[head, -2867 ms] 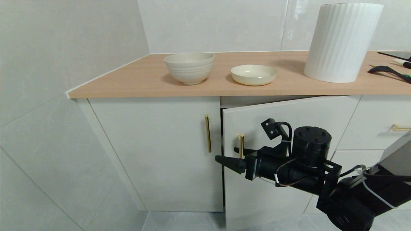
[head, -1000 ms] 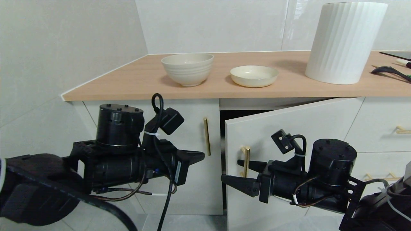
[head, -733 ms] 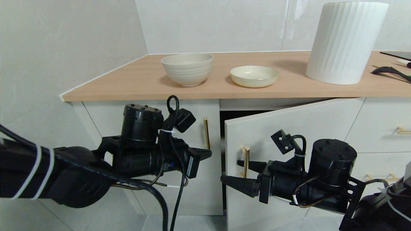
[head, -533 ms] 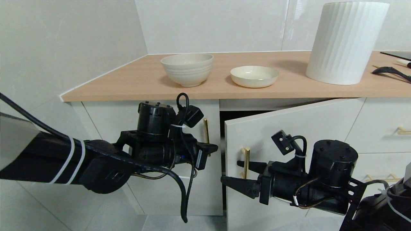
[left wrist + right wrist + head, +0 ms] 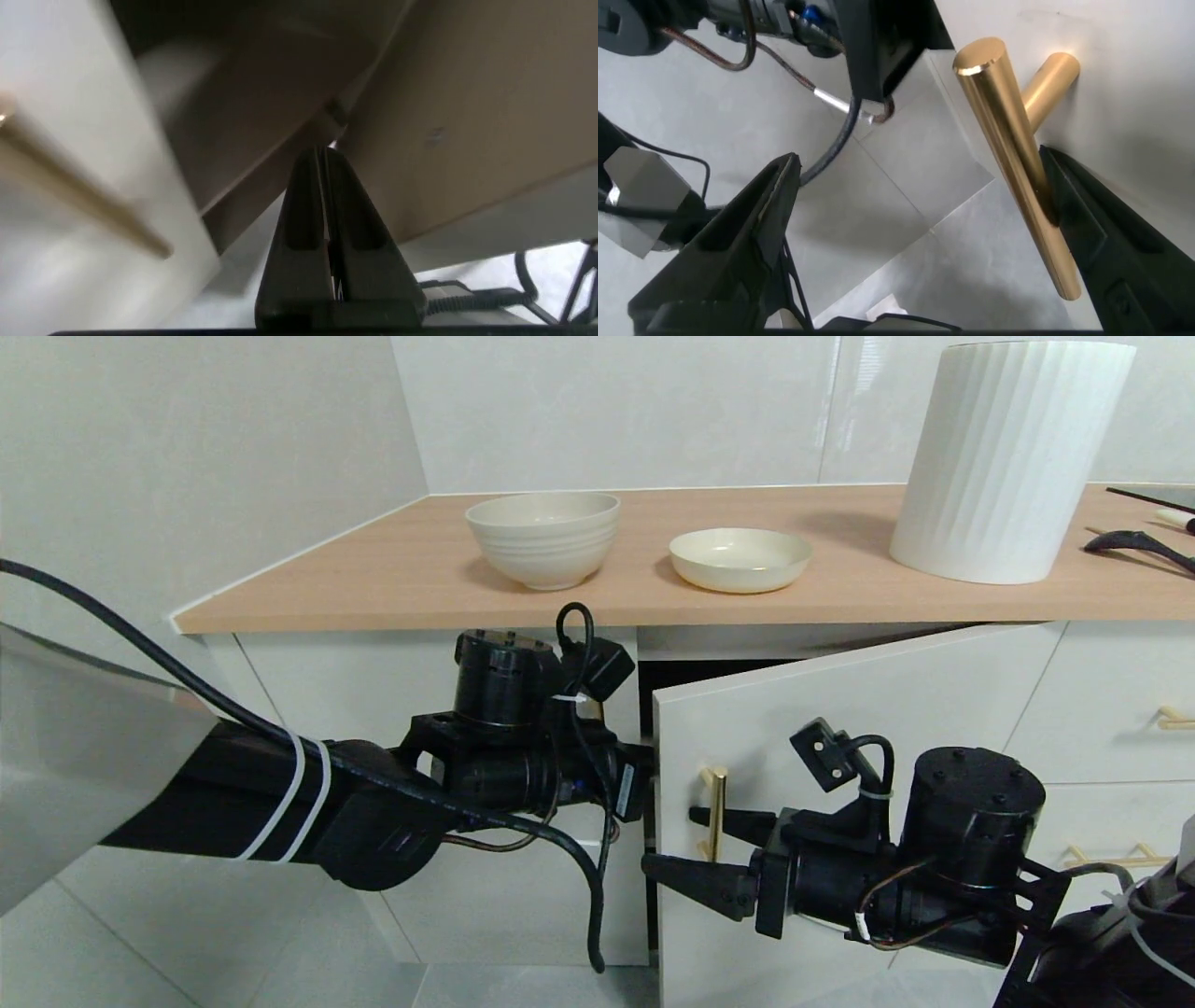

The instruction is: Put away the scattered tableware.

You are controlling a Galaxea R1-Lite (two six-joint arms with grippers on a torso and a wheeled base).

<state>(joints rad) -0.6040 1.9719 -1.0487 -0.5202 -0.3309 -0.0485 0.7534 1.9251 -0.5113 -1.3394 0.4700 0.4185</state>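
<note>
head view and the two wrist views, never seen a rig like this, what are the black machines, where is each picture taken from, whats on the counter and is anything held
It is a two-armed robot in a kitchen. The head view looks forward from a camera on its head; each wrist view comes from a camera on one arm, looking along its end effector. On the wooden counter stand a bowl, a shallow dish and a tall white ribbed container, with a dark utensil at the right. Below, a cabinet door hangs ajar. The left end effector is shut, empty, its tip at the gap beside that door. The right end effector is open, its fingers on either side of the door's gold handle, not clamped on it. Nothing is held.
</note>
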